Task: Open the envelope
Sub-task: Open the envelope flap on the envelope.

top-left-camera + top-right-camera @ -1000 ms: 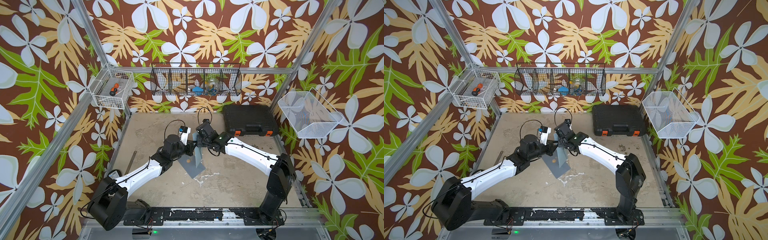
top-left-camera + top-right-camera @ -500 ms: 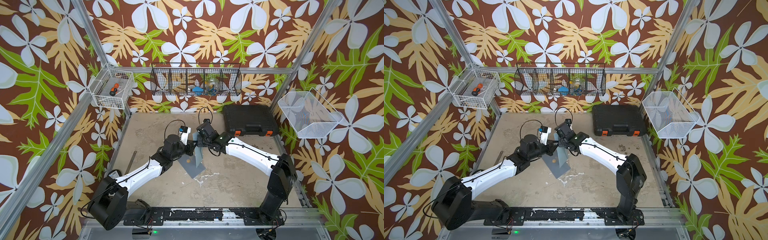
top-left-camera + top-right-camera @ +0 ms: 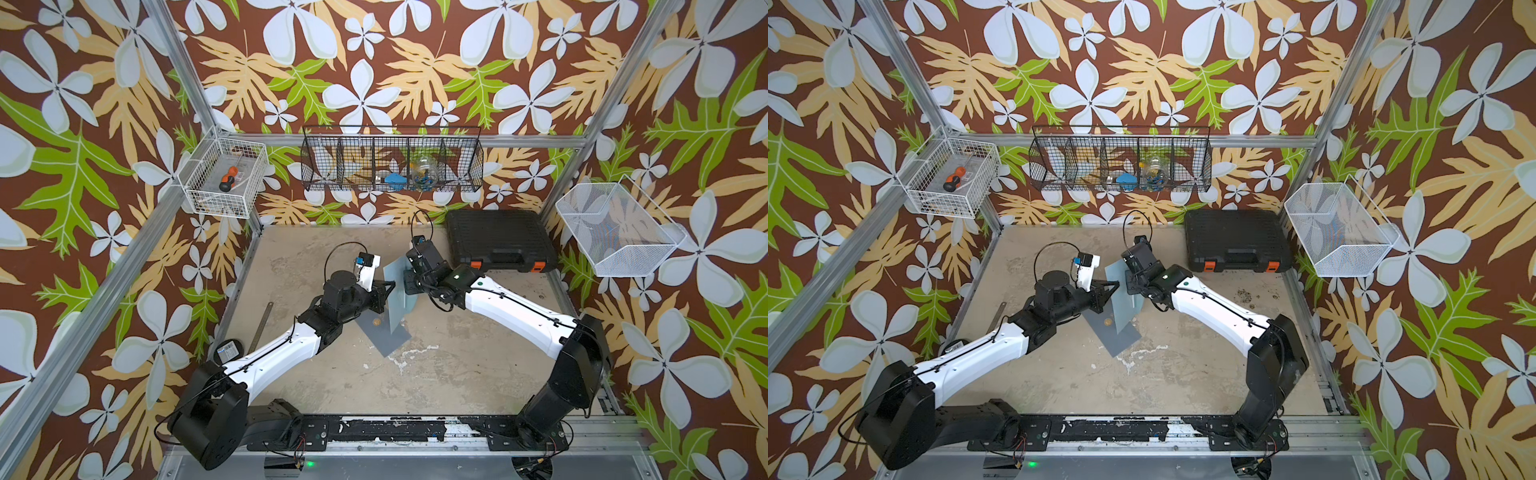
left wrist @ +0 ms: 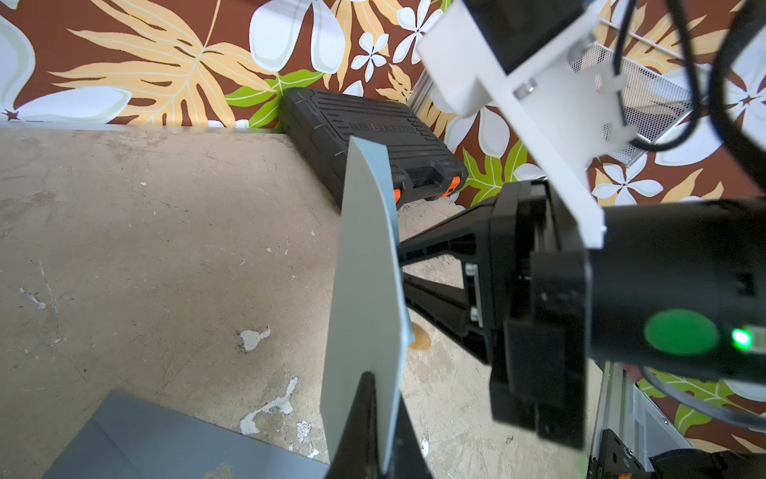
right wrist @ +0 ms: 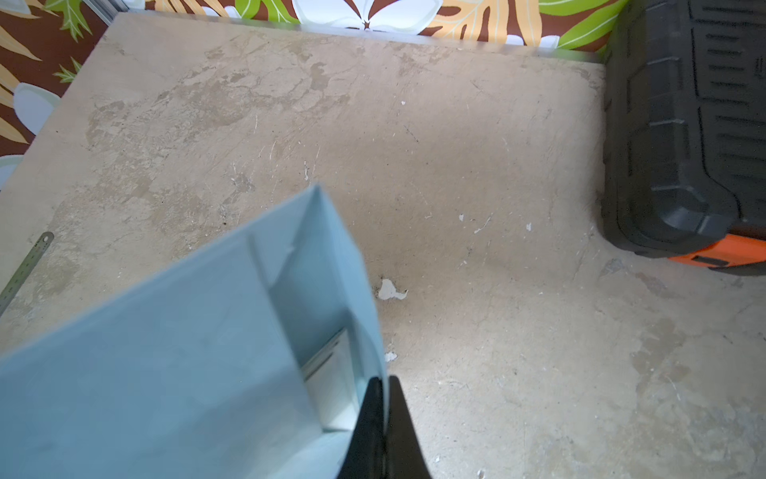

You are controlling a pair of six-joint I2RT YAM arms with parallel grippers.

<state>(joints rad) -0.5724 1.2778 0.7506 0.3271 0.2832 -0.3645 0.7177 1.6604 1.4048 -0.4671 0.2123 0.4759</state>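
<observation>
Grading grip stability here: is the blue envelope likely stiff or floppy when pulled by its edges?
Probably semi-floppy: the envelope bows in a curve above the left pincer. Probably light: edge pinches by it and the right pincer hold it upright. The thin paper may tear if pulled hard.

Envelope [image 3: 397, 303] above table [image 3: 457, 374], case [image 3: 498, 237] behind, rightward.
</observation>
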